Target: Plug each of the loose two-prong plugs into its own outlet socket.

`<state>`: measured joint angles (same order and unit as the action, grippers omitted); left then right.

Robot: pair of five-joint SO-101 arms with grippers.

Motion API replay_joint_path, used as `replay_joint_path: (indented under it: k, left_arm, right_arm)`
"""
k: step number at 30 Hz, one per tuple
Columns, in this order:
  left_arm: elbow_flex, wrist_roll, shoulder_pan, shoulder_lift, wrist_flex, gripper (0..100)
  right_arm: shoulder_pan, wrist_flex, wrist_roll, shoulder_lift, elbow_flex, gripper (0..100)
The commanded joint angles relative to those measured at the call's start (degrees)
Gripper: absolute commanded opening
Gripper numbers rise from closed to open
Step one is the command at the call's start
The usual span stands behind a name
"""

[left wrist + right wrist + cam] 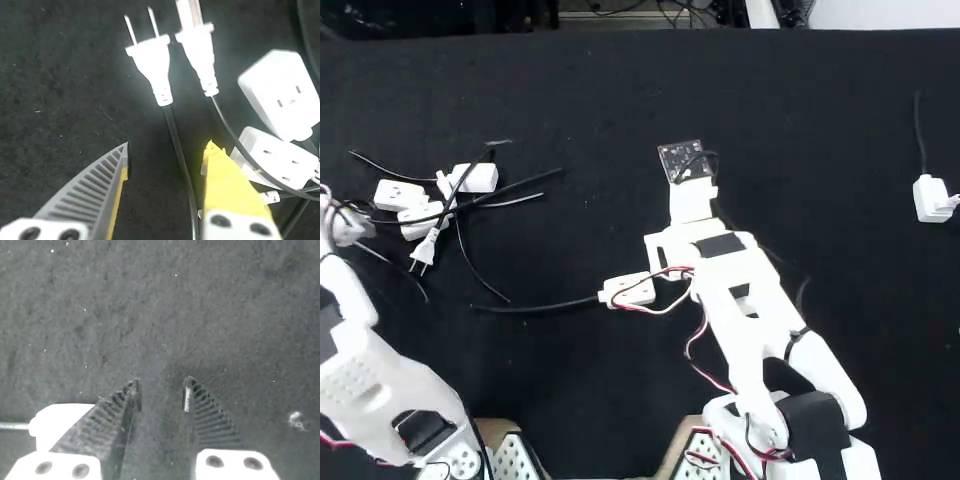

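My left gripper (167, 147) is open and hovers over a black cable that leads to a white two-prong plug (152, 55). A second white plug (197, 45) lies right beside it. Two white outlet sockets (282, 95) (272, 160) lie close by, next to the yellow finger (225, 185). From above, this cluster of sockets (470, 178) and a plug (423, 255) lies at the table's left. My right gripper (160, 390) is open over bare black cloth at mid-table. A white outlet socket lies just behind one finger, with its cable running left.
Black cloth (570, 90) covers the whole table. A white adapter (930, 197) with a black cable lies near the right edge. Loose black cables (490, 195) cross over the socket cluster. The right arm (750, 320) spans the table's middle front, the left arm (360, 370) the front left corner.
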<state>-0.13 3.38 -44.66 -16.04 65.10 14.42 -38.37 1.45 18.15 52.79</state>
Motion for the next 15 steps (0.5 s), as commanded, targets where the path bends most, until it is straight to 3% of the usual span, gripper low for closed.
replay_joint_path:
  k: [1, 4, 10, 15]
  left_arm:
    - [-10.59, -0.53, 0.84, -3.6, 7.47, 24]
    - [-13.67, -0.88, 3.56, -5.27, 13.54, 24]
    - [-19.56, -13.01, 11.47, -5.19, 23.21, 24]
    - [-18.77, -18.99, 14.73, -6.33, 19.96, 24]
  right_arm:
    - [-0.53, 1.41, 0.26, 0.31, -0.4, 13.5]
    - [-0.53, 1.41, 0.26, 0.31, -0.4, 13.5]
    - [-0.7, 1.41, 0.26, 0.31, -0.4, 13.5]
    - [-0.7, 1.41, 0.26, 0.31, -0.4, 13.5]
